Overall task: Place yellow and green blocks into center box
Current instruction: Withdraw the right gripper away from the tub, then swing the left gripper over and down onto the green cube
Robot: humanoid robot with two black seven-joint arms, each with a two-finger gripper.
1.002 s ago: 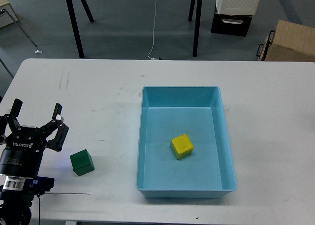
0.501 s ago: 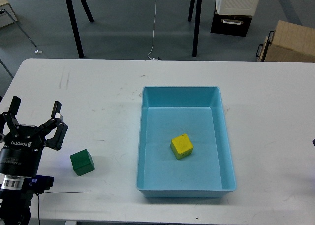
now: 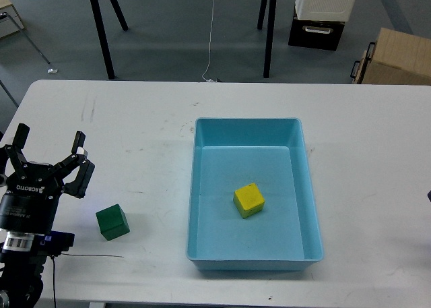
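Observation:
A yellow block (image 3: 248, 200) lies inside the light blue box (image 3: 252, 127) at the middle of the white table. A green block (image 3: 112, 222) sits on the table left of the box. My left gripper (image 3: 49, 149) is open and empty, its fingers spread, just up and to the left of the green block and not touching it. My right gripper is out of view; only a dark sliver shows at the right edge (image 3: 429, 196).
The white table (image 3: 135, 133) spreads around the box. A thin black strand sticks out from my left arm. Beyond the table stand black stand legs (image 3: 101, 32), a wooden cabinet (image 3: 397, 55) and a white-and-black container (image 3: 323, 11).
My left gripper has shifted slightly up and away from the front edge. The blocks and box have not moved.

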